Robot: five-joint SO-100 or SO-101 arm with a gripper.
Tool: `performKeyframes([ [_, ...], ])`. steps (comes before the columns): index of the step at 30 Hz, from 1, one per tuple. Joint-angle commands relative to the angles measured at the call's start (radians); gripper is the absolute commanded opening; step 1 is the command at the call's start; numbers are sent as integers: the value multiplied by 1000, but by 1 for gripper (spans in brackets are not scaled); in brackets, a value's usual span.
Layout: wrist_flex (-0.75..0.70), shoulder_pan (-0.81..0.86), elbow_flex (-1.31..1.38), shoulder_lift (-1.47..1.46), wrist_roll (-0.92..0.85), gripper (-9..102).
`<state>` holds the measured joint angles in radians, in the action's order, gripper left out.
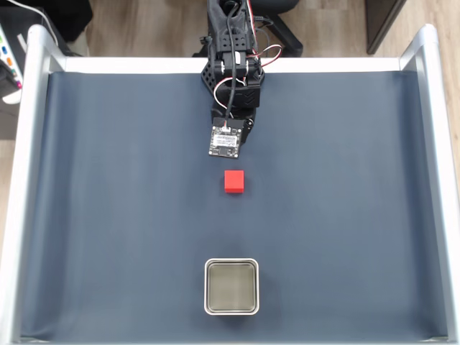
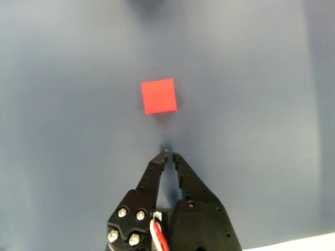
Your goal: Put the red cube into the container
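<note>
In the wrist view the gripper (image 2: 169, 153) is keeping its jaws almost closed, the tips nearly meeting, and nothing is between them. The red cube (image 2: 159, 96) is lying straight ahead of the tips, near but apart, slightly turned against the jaw line. In the fixed view the container (image 1: 231, 287) is waiting further along the same line, beyond the cube, on the dark mat (image 1: 108, 215).

In the wrist view the cube (image 2: 159, 96) lies just ahead of the gripper (image 2: 169, 153), apart from its tips. In the fixed view the tin (image 1: 231, 287) sits farther out beyond the cube (image 1: 234, 181), on the mat (image 1: 345, 201).
</note>
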<state>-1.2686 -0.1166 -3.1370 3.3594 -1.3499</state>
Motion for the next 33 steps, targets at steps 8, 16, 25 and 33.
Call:
performKeyframes([
  [8,-31,2,6,-3,-202,0],
  [16,-31,5,6,-3,-207,0],
  [25,77,17,14,-12,-196,0],
  [33,305,-3,124,-104,-147,0],
])
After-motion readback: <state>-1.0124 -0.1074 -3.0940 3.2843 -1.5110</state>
